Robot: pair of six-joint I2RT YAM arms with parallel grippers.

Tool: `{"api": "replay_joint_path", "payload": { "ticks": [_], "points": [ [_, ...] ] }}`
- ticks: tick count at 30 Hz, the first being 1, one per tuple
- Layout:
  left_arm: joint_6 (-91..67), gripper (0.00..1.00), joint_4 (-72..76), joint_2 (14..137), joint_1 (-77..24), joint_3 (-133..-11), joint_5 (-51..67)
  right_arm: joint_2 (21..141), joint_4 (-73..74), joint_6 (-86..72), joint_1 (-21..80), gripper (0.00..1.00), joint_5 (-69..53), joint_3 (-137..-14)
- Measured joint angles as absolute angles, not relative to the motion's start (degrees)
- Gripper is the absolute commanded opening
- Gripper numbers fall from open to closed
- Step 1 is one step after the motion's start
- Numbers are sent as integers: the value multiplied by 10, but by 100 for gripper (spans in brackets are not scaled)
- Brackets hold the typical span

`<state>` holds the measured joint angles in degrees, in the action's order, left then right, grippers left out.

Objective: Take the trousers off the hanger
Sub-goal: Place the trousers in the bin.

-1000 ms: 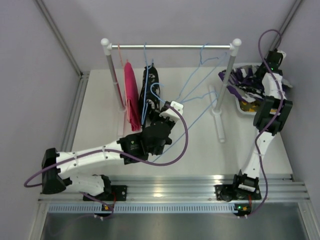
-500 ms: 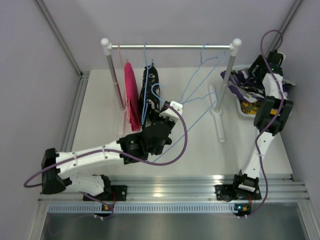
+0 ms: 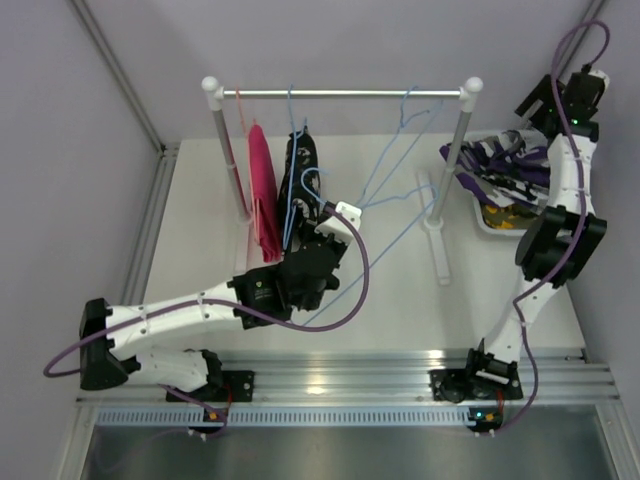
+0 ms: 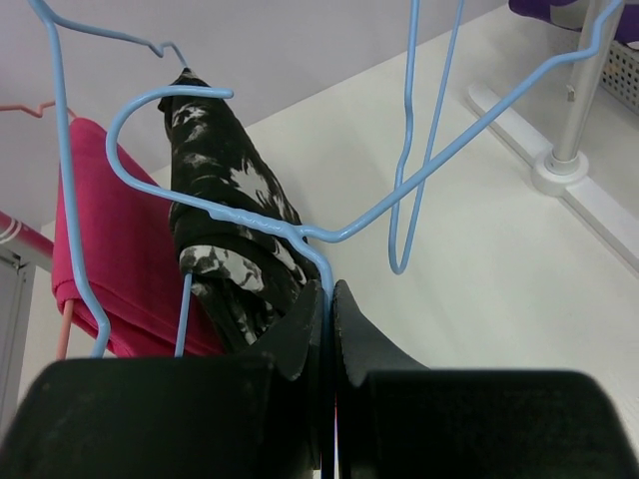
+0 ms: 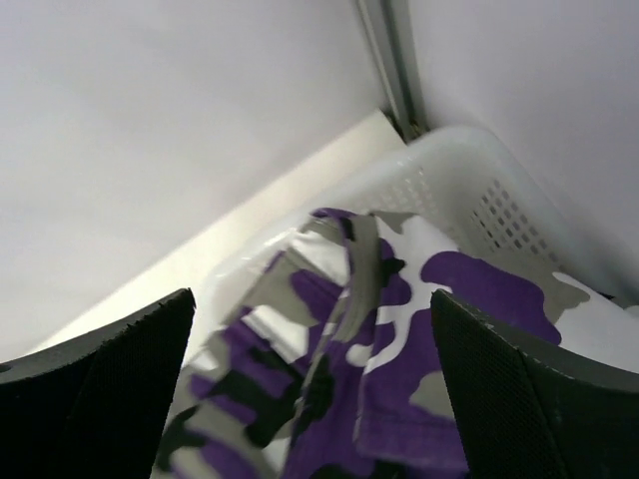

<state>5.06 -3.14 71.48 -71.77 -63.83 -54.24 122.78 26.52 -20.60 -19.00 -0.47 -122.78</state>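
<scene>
Left gripper (image 4: 327,299): jaws pressed together on the blue wire hanger (image 4: 262,221), pinching the wire just beside the black trousers with white print (image 4: 232,225). That pair hangs from the rail (image 3: 340,93), draped over its hanger. Plain hot pink trousers (image 4: 112,249) hang right next to them on the side away from the basket. Another blue hanger (image 4: 429,130) dangles bare, nearer the far rack post (image 3: 460,150). Right gripper (image 5: 312,334): jaws wide apart, holding nothing, raised above the white basket (image 5: 469,170) at the table's (image 3: 400,290) far right corner. Purple-white-black camouflage trousers (image 5: 399,329) lie crumpled in that basket. Yellow-olive camouflage trousers (image 3: 497,213) show underneath them, mostly covered.
</scene>
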Motion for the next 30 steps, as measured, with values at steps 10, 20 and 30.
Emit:
{"api": "replay_joint_path", "payload": {
  "ticks": [10,20,30],
  "points": [
    [27,0,-90,668,-739,-649,-534,1081,262,-228,-190,99,-67,-1221],
    [88,0,-118,656,-757,-728,-588,979,264,-237,-190,99,-103,-1135],
    [301,0,-36,678,-789,-767,-714,896,261,-247,-190,99,-125,-1076]
  ]
}}
